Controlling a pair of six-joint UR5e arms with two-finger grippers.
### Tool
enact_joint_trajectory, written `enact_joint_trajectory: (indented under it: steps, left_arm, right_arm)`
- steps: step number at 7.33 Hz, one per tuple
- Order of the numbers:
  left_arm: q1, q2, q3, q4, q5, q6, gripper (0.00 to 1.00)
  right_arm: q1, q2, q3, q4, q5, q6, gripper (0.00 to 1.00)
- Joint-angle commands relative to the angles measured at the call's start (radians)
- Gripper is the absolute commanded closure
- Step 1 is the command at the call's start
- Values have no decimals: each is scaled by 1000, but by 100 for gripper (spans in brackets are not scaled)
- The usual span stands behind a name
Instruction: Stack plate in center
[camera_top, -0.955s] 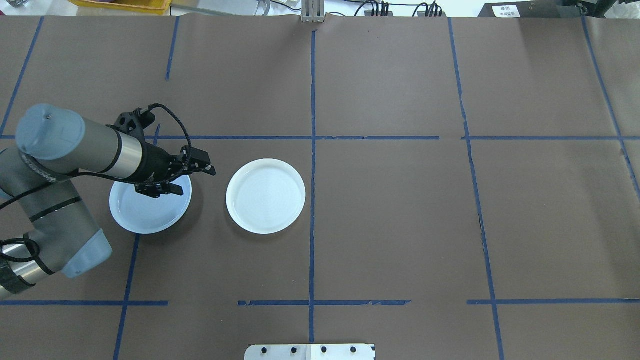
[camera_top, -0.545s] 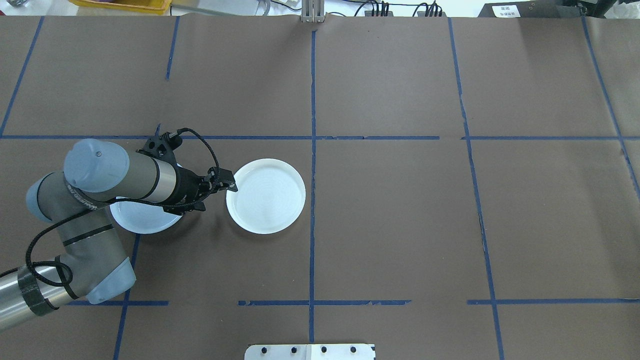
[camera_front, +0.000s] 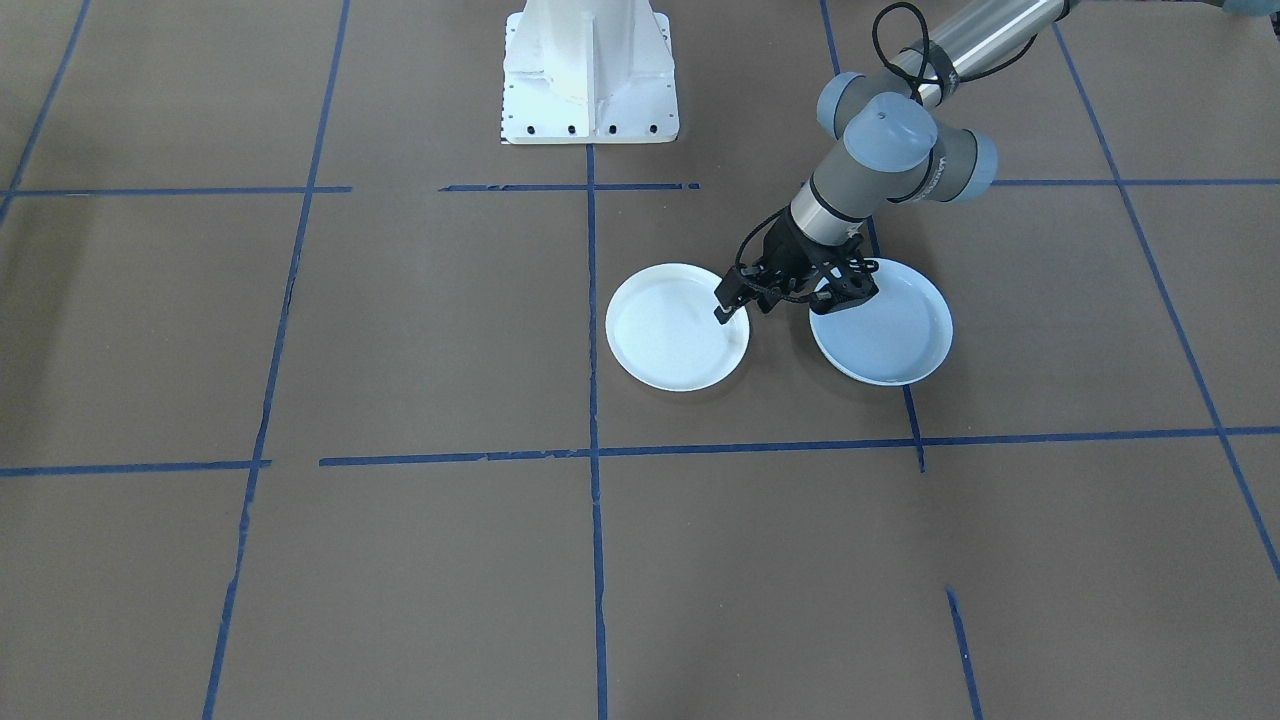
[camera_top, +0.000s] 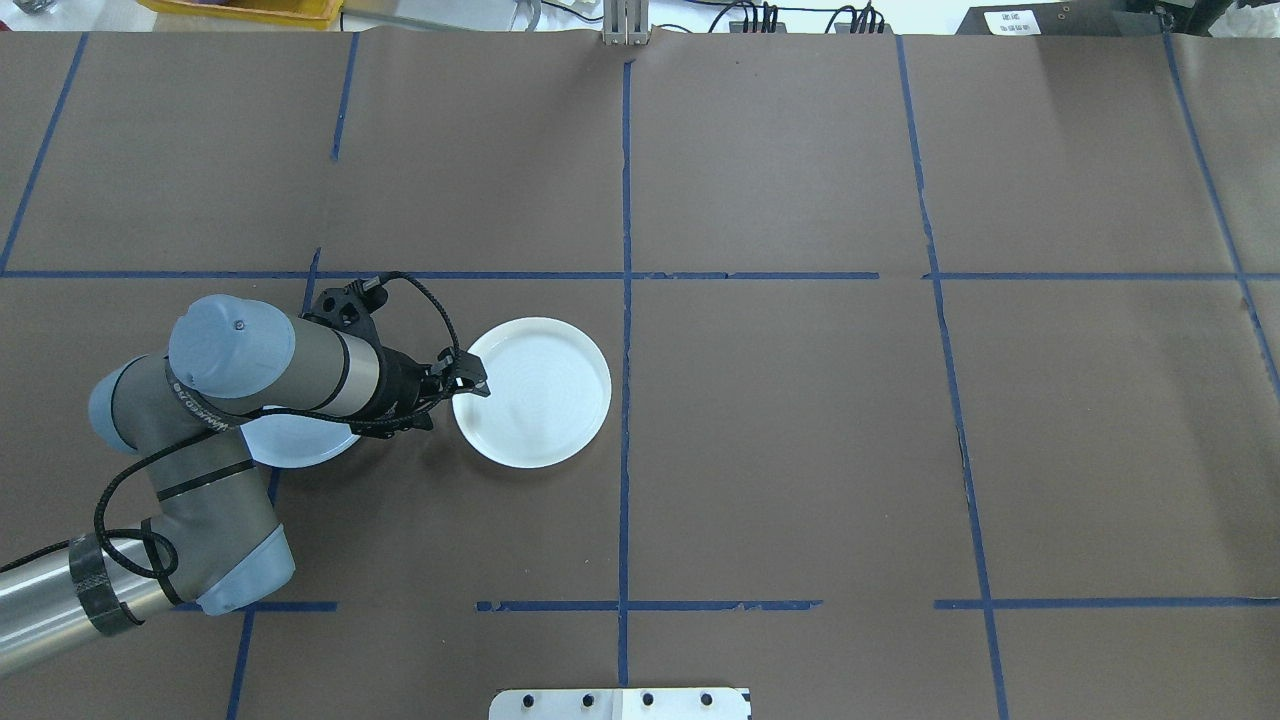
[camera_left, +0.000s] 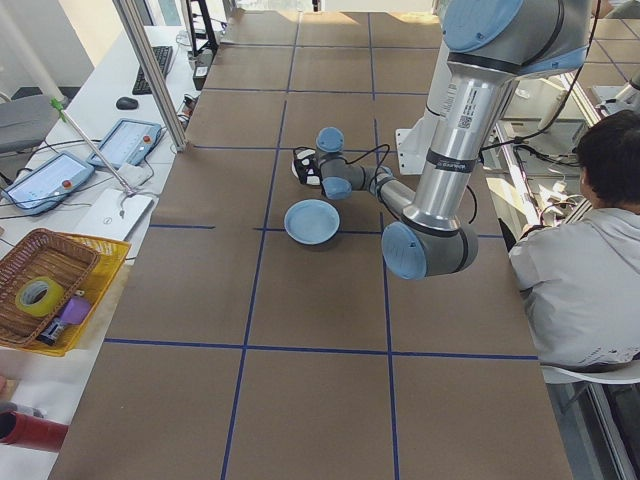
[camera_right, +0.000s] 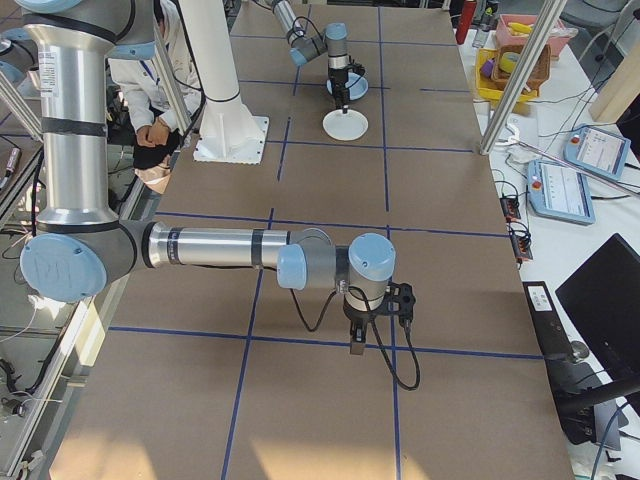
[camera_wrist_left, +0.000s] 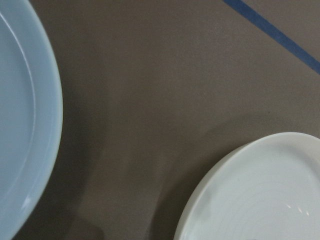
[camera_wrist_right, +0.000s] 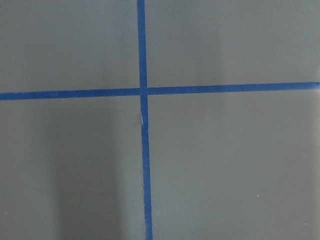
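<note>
Left pincer (camera_top: 472, 382) sits right at the rim of the white plate (camera_top: 532, 392), at about 9 o'clock on that plate in the overhead view. One finger looks to be just inside the rim and one outside, so it seems spread a little around the edge, but I cannot tell if it is squeezing yet. The plate has faint rings in its floor.

The pale blue plate (camera_front: 882, 322) lies flat on the bench (camera_top: 800, 450), near the white one but not touching it. In the overhead view it is at 9 o'clock from the white plate, mostly hidden under the arm. The wrist view shows brown bench between the two rims.

Both plates look light, thin and stiff. They are smooth, so they could slip. The raised rim is the best place to pinch, with one finger inside and one outside. A plate held by one edge will want to tip down, so it should be lifted slowly and kept level.

The right pincer (camera_right: 352, 340) hangs well apart over blue tape lines; I cannot tell if it is spread.
</note>
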Motion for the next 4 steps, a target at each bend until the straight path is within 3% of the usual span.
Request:
enact_joint_trajectory:
  steps: [1, 4]
  left_arm:
    - [2, -1, 1, -1, -6, 5, 81]
    - [6, -3, 1, -1, -6, 5, 81]
  right_arm:
    - [0, 0, 0, 0, 1, 0, 0]
    - [0, 0, 0, 1, 1, -1, 0]
